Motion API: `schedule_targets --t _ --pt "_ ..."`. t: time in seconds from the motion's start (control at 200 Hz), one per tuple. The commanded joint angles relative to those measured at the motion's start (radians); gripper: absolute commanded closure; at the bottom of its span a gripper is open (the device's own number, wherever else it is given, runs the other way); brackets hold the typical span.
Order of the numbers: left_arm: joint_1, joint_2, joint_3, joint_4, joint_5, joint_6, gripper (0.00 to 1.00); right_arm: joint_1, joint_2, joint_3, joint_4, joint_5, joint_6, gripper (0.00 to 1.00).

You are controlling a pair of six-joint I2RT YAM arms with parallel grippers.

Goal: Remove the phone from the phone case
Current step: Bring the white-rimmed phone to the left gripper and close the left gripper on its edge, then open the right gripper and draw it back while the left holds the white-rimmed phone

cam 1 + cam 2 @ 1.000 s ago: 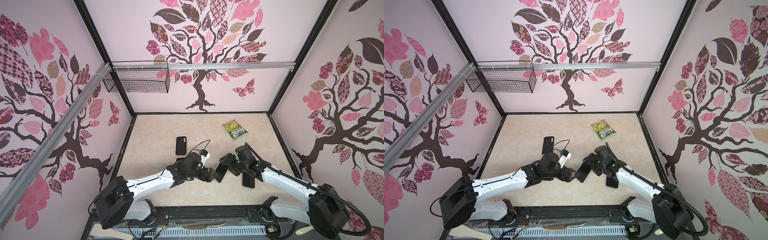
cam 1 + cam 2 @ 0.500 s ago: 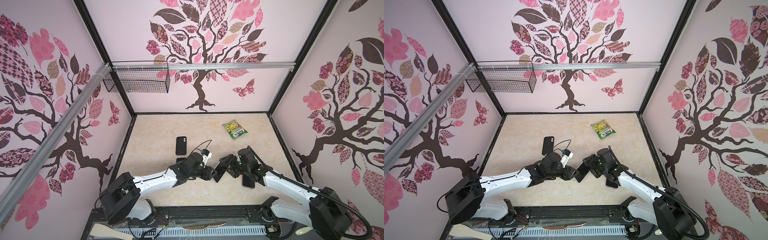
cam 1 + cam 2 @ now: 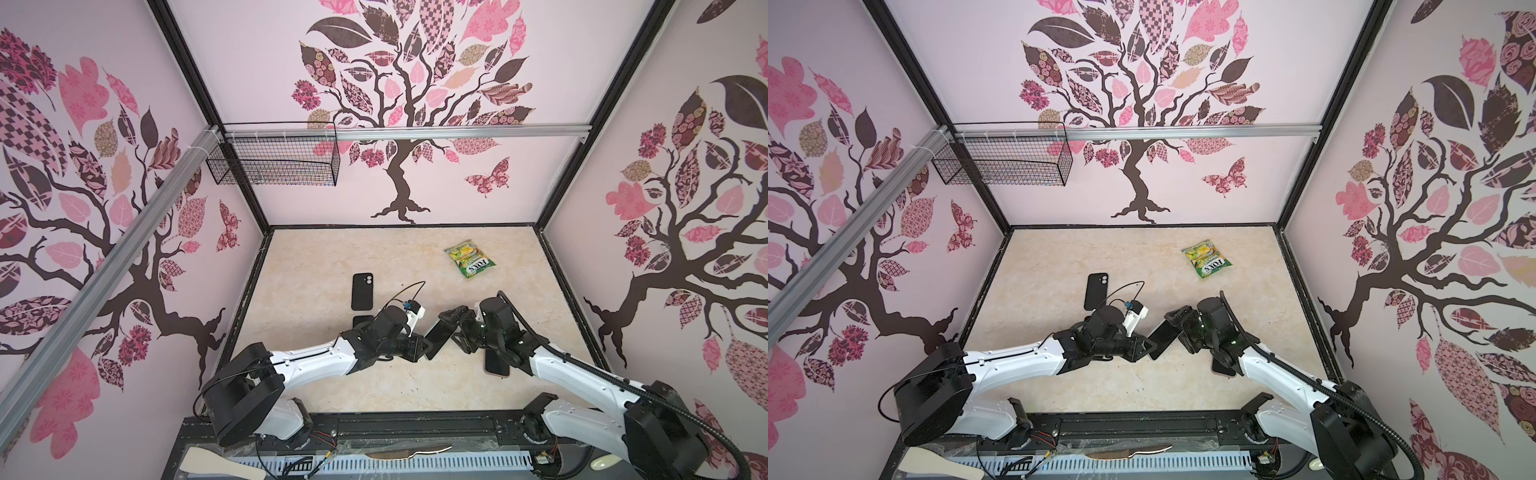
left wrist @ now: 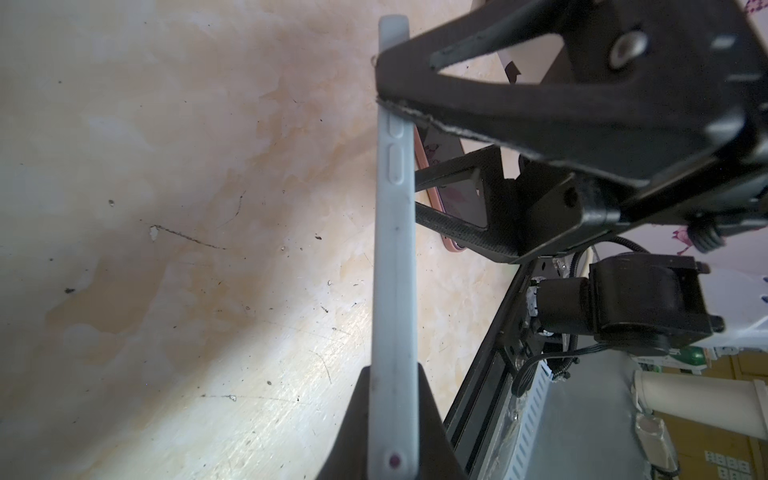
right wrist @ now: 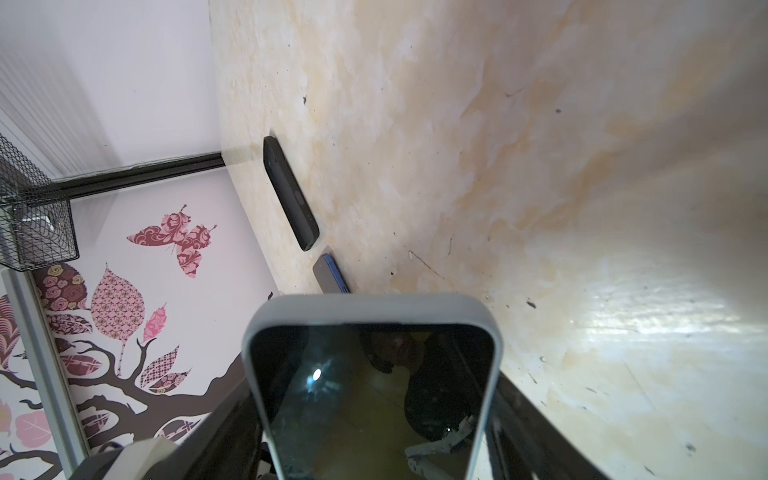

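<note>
Phone (image 5: 370,395), snug in its grey case (image 4: 395,257), is pinched front and back at one end by the left claw (image 4: 392,419), while the right claw (image 3: 455,328) clamps the other end across its width. Both grips seem to sit on the case, so pulling apart may free nothing, or a claw may slide off and drop it. Both arms reach low and forward, wrists turned toward each other. It hangs above the table (image 3: 324,257), well apart from the sweet packet (image 3: 469,259), on the robot's side.
</note>
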Motion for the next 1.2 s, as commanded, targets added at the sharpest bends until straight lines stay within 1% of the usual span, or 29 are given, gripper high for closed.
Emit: schedule_targets --t 0.0,0.055,0.185,0.23,0.245,0.39,0.46,0.52,0.71,0.74,0.85,1.01,1.055,1.13,1.195 --pt "-0.004 0.0 0.008 0.002 0.002 0.022 0.99 -0.007 -0.044 0.03 -0.007 0.005 -0.02 0.51" --pt "-0.005 -0.004 0.017 -0.008 -0.001 0.023 1.0 -0.006 -0.05 0.031 -0.012 0.013 -0.033 0.43" --pt "-0.004 -0.036 0.032 -0.025 -0.003 0.022 1.0 -0.006 -0.099 0.027 -0.02 0.069 -0.087 0.12" --pt "-0.004 -0.056 0.041 -0.049 -0.022 0.027 1.0 -0.006 -0.128 0.029 -0.032 0.108 -0.122 0.02" --pt "-0.004 -0.062 0.045 -0.058 -0.029 0.028 1.0 -0.005 -0.139 0.03 -0.038 0.121 -0.135 0.0" --pt "0.004 -0.112 0.079 -0.121 -0.126 0.037 1.0 -0.006 -0.212 0.064 -0.085 0.201 -0.331 0.0" --pt "0.016 -0.124 0.097 -0.144 -0.121 0.041 1.0 -0.006 -0.219 0.103 -0.135 0.226 -0.405 0.0" --pt "0.025 -0.134 0.107 -0.155 -0.118 0.043 1.0 -0.006 -0.211 0.121 -0.136 0.224 -0.466 0.0" --pt "0.079 -0.157 0.111 -0.136 -0.104 0.015 1.0 -0.007 -0.205 0.14 -0.132 0.216 -0.587 0.01" --pt "0.084 -0.156 0.115 -0.133 -0.118 0.005 1.0 -0.006 -0.206 0.151 -0.138 0.201 -0.629 0.0" --pt "0.072 -0.16 0.134 -0.136 -0.123 0.055 1.0 -0.007 -0.22 0.186 -0.146 0.13 -0.772 0.0" --pt "0.076 -0.209 0.103 -0.118 -0.154 0.05 1.0 -0.005 -0.235 0.259 -0.17 -0.005 -0.965 0.01" --pt "0.095 -0.221 0.085 -0.1 -0.136 0.035 1.0 -0.007 -0.232 0.279 -0.181 -0.038 -1.015 0.0" --pt "0.158 -0.234 0.065 -0.087 -0.034 -0.012 1.0 -0.006 -0.227 0.313 -0.212 -0.052 -1.07 0.0" --pt "0.193 -0.251 0.041 -0.058 0.038 -0.019 1.0 -0.007 -0.217 0.347 -0.241 -0.063 -1.109 0.01"
